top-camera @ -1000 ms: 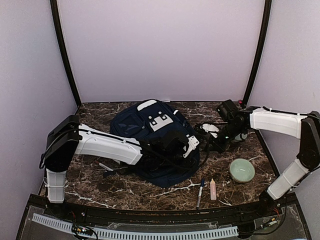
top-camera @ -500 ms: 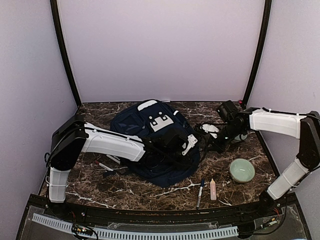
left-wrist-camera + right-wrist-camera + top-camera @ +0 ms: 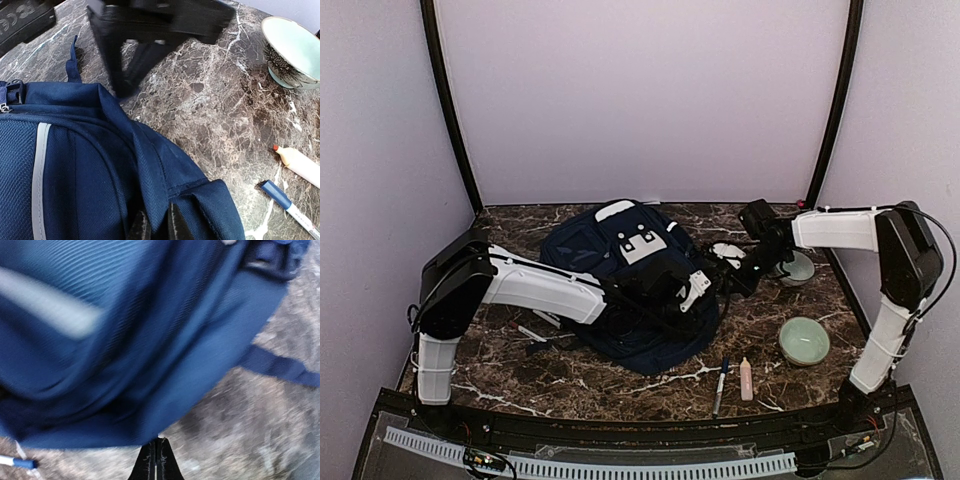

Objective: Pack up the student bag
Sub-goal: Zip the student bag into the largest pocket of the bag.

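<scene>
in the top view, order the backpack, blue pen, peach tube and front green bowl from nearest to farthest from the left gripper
1. student bag, pinched by the left gripper
2. blue pen and peach tube, near edge: too close to call
3. green bowl, front right

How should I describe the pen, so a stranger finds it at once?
Start at the big navy backpack on the marble table and look toward the near edge, right of it. Two small things lie there, left of a pale green bowl: the pen is thin with a blue cap, its neighbour a stubby peach tube.
</scene>
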`<act>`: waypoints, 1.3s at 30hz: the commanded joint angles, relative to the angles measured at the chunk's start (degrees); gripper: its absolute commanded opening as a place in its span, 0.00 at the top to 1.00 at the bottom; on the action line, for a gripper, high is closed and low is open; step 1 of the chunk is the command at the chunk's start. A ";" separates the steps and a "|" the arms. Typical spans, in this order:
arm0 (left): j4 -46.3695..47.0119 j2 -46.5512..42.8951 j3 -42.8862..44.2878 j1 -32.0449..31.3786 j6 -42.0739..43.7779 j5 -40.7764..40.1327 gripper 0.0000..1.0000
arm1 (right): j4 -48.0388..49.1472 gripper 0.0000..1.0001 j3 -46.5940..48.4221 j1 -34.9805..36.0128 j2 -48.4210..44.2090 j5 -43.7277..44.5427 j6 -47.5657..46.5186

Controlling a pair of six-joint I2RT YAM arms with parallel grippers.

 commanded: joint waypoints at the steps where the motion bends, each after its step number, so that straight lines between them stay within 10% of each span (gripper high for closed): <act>1: -0.73 -4.50 -2.69 -0.32 0.78 3.50 1.00 | 6.61 1.00 4.62 -1.89 2.84 5.41 1.05; 39: 6.31 -6.17 -9.26 -0.86 1.66 6.24 1.00 | 9.83 1.00 23.47 -2.36 22.03 10.25 8.28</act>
